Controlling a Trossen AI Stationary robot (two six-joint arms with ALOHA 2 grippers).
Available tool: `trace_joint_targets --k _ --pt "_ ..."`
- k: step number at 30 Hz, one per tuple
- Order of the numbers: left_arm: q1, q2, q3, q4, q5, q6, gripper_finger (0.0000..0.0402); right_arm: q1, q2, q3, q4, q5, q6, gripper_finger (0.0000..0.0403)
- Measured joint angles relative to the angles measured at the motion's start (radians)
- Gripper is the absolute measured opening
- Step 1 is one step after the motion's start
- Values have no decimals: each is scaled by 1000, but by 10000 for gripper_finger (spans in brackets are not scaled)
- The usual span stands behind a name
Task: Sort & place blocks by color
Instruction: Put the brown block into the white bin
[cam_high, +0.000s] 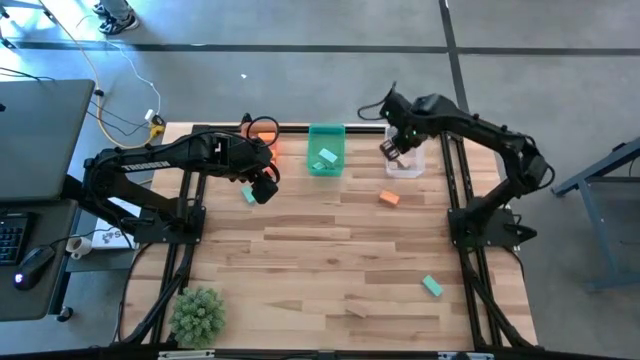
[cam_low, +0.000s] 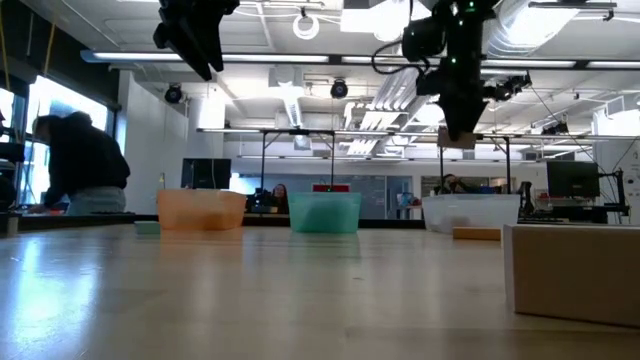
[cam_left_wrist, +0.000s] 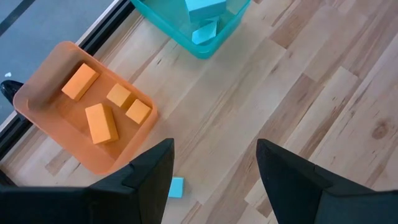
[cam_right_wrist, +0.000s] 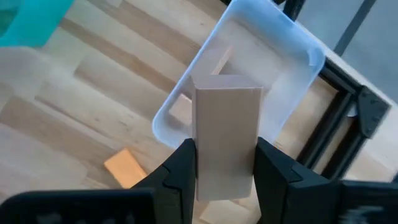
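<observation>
Presently partway: four orange blocks (cam_left_wrist: 102, 106) sit in the orange bin (cam_left_wrist: 37, 112), teal ones in the green bin (cam_high: 326, 150). Right gripper (cam_right_wrist: 225, 165) clamps a tan block (cam_right_wrist: 225, 134) above the clear bin (cam_right_wrist: 292, 56). Left gripper (cam_left_wrist: 214, 168) hangs wide, empty. Several blocks remain on the desk (cam_high: 330, 270).

Through the left wrist camera we're looking down past our two dark fingers (cam_left_wrist: 146, 180), spread apart with nothing between them. Just beside one finger there's a small teal block (cam_left_wrist: 176, 186) lying on the wooden worktop (cam_left_wrist: 298, 93). Further out we see the orange bin (cam_left_wrist: 37, 121) with four orange blocks (cam_left_wrist: 101, 122) inside, none stacked. Near it, the teal bin (cam_left_wrist: 193, 45) holds a couple of teal blocks (cam_left_wrist: 205, 7).
</observation>
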Motion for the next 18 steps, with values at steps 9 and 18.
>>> trace_joint_targets --k 9,18 --pt "0 0 0 0 0 -41 213 -150 120 0 61 -87 -119 97" --pt "0 0 0 0 0 -107 213 -207 267 0 86 -105 -212 97"
